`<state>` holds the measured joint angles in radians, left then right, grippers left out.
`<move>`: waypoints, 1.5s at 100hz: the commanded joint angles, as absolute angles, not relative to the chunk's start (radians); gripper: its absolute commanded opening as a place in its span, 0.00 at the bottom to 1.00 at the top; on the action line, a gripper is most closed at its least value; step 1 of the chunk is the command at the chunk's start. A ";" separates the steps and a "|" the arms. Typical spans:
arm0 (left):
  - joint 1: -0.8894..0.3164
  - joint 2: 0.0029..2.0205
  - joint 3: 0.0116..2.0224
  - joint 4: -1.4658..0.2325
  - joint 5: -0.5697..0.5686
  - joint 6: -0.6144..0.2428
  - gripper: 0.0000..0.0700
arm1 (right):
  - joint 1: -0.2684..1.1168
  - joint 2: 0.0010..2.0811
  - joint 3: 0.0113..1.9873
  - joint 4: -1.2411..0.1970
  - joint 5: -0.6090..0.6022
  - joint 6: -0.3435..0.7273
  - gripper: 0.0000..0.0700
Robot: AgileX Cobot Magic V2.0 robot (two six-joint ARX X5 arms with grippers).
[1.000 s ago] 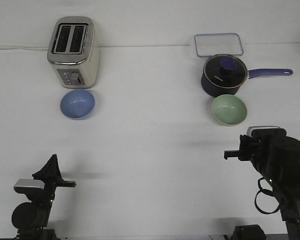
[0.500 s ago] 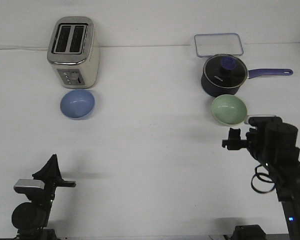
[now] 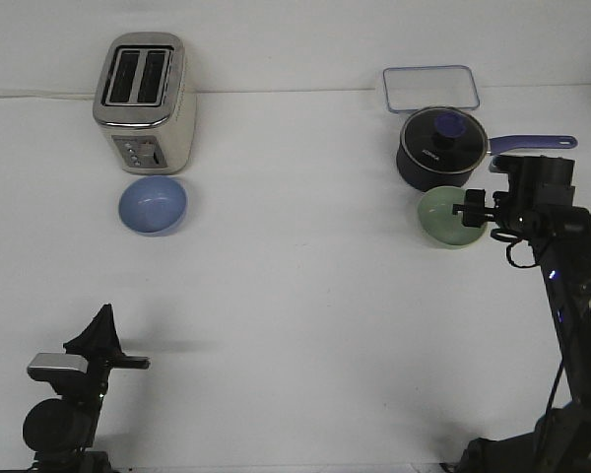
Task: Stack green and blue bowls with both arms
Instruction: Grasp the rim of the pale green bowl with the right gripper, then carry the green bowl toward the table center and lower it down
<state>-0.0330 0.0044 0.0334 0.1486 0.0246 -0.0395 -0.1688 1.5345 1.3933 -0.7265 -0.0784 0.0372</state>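
The pale green bowl (image 3: 447,217) stands upright on the table, just in front of the dark saucepan. My right gripper (image 3: 473,210) hangs over the bowl's right rim with its fingers apart, holding nothing. The blue bowl (image 3: 153,205) stands upright at the far left, just in front of the toaster. My left gripper (image 3: 102,338) is low at the near left, far from both bowls. Its fingers point away from the camera, and the jaws are shut on nothing.
A cream and chrome toaster (image 3: 145,101) stands behind the blue bowl. A dark navy saucepan (image 3: 441,150) with lid and long handle (image 3: 534,143) stands right behind the green bowl, with a clear lidded box (image 3: 429,87) behind it. White table (image 3: 295,296) between the bowls.
My right arm has reached forward from the near right and now has its gripper at the green bowl's right rim. The left arm and both bowls have not moved.
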 commanded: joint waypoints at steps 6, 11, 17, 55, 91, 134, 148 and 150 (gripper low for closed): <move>-0.033 0.003 0.014 0.159 0.022 -0.034 0.02 | -0.189 1.637 1.415 -0.686 -0.081 0.002 0.61; -0.033 0.003 0.015 0.159 0.022 -0.034 0.02 | -0.194 1.673 1.415 -0.674 -0.081 0.002 0.61; -0.033 0.003 0.014 0.159 0.022 -0.034 0.02 | -0.200 1.716 1.415 -0.660 -0.085 -0.002 0.61; -0.033 0.003 0.014 0.159 0.022 -0.034 0.02 | -0.218 1.856 1.415 -0.640 -0.130 -0.001 0.00; -0.033 0.003 0.015 0.159 0.022 -0.034 0.02 | -0.206 1.707 1.415 -0.694 -0.193 0.034 0.00; -0.033 0.003 0.015 0.159 0.022 -0.034 0.02 | 0.134 1.541 1.412 -0.794 -0.384 0.076 0.00; -0.033 0.003 0.015 0.159 0.022 -0.034 0.02 | 0.297 1.571 1.402 -0.791 -0.335 0.091 0.00; -0.033 0.003 0.015 0.159 0.022 -0.034 0.02 | 0.319 1.576 1.399 -0.787 -0.327 0.098 0.00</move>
